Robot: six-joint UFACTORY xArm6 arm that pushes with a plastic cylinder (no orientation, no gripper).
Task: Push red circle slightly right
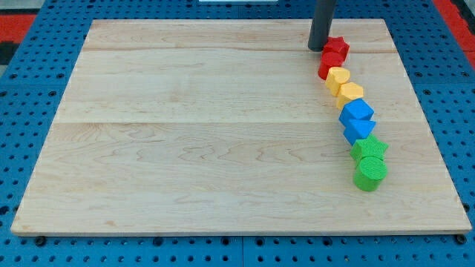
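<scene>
Rod-ended, the arm carried no fingers, so no open or closed state applied; my tip (320,49) rested on the wooden board (185,126) near the view's top, right of centre. Left of my tip the board showed only bare wood grain. Just right of my tip, touching or nearly so, stood the red star (337,47). Directly below that star, and slightly below and right of my tip, sat the red circle (329,65), pressed against the star above and the yellow heart (338,78) below. From there a chain of blocks curved down and to the right, each touching the next: a yellow hexagon-like block (350,93), a blue cube (358,111), a second blue block (358,130) of uncertain shape, a green star (369,148), and a green cylinder (370,173) farthest from my tip. A blue pegboard (30,89) surrounded the board on all sides.
</scene>
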